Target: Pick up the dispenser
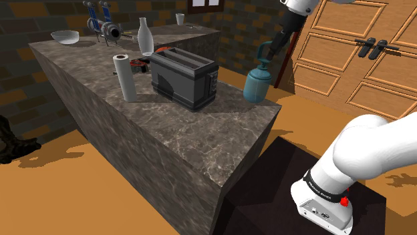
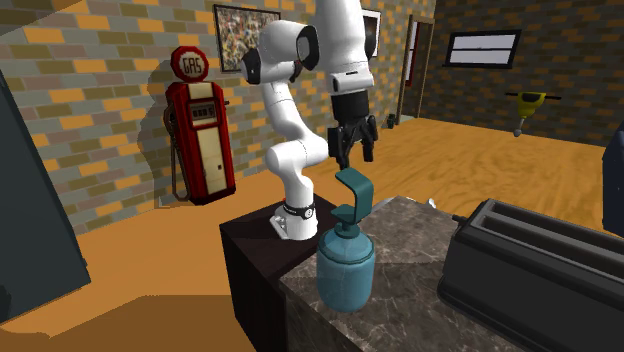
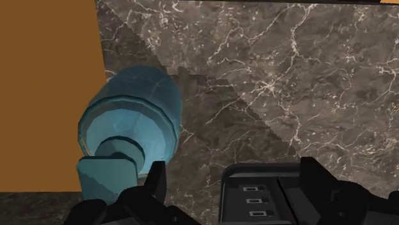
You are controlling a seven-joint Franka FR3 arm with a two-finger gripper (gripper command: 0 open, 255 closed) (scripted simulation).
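We are looking at a teal dispenser [image 1: 256,83] that is standing upright on the corner of a dark marble counter [image 1: 200,140], at the end nearest the robot's stand [image 2: 255,240]. The black gripper [image 2: 352,152] is hanging just above the dispenser's pump head, pointing down at it. We cannot tell from the second exterior view whether it is touching the pump.

In the wrist view we are seeing the gripper [image 3: 236,174] with its fingers [image 3: 156,182] spread well apart and gripping nothing. The dispenser [image 3: 134,115] is not lying in the gap between them. It is sitting off to one side, just beyond the outer face of one finger, with its pump close to that finger. What is showing between the fingers is bare marble and the top of a black toaster [image 3: 256,192].

In the shoulder view, the toaster [image 1: 184,79] is standing near the dispenser, further along the counter to the view's left. Beyond it we are noting a paper towel roll [image 1: 124,77], a pale bottle [image 1: 145,37] and a bowl [image 1: 65,37]. A red gas pump [image 2: 203,135] is standing against the brick wall behind the arm.
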